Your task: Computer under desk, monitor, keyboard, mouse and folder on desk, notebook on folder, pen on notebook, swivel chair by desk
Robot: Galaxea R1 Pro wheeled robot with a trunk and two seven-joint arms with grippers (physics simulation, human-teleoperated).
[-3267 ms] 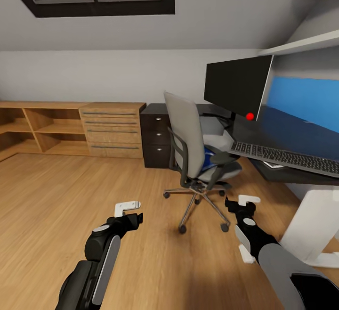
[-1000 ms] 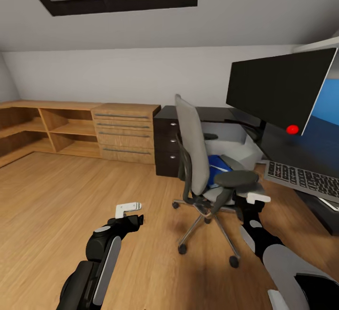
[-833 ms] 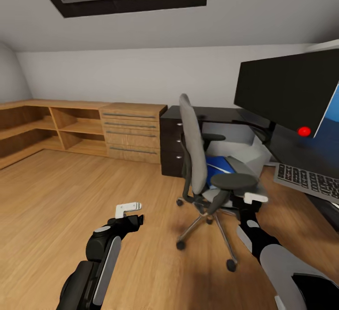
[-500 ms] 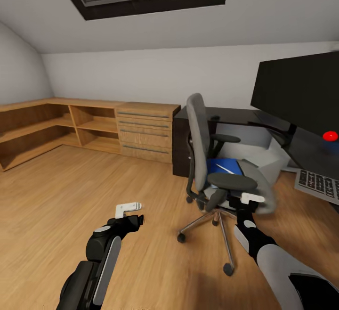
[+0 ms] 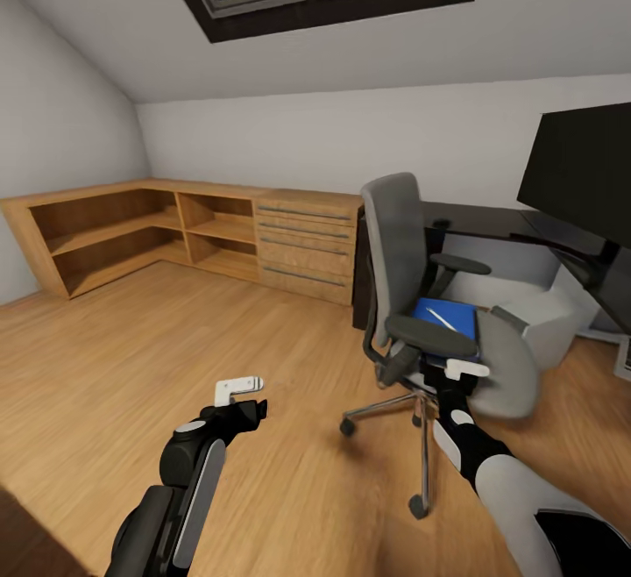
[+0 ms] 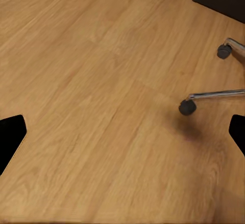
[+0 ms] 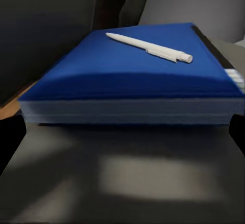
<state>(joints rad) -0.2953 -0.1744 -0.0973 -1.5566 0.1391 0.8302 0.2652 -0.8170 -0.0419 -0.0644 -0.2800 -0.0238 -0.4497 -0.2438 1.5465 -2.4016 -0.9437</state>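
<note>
The folder (image 5: 447, 318), a blue slab, lies on the chair (image 5: 421, 296) seat at centre right of the head frame, a white pen (image 7: 149, 48) resting on top of it; whether a notebook sits in that stack I can't tell. My right claw (image 5: 456, 377) is at the seat's near edge, facing the greyish page edge, and its tips sit at opposite edges of its wrist frame, so I read it as spread apart with nothing held. My left claw (image 5: 244, 395) hangs over bare floor (image 5: 131, 358), also apart and empty. I judge I'm on the step of fetching the folder. Next I'd need to ease the right claw forward, level with the page edge, without jolting the pen loose. The monitor (image 5: 583, 174) marks the worktop at far right.
</note>
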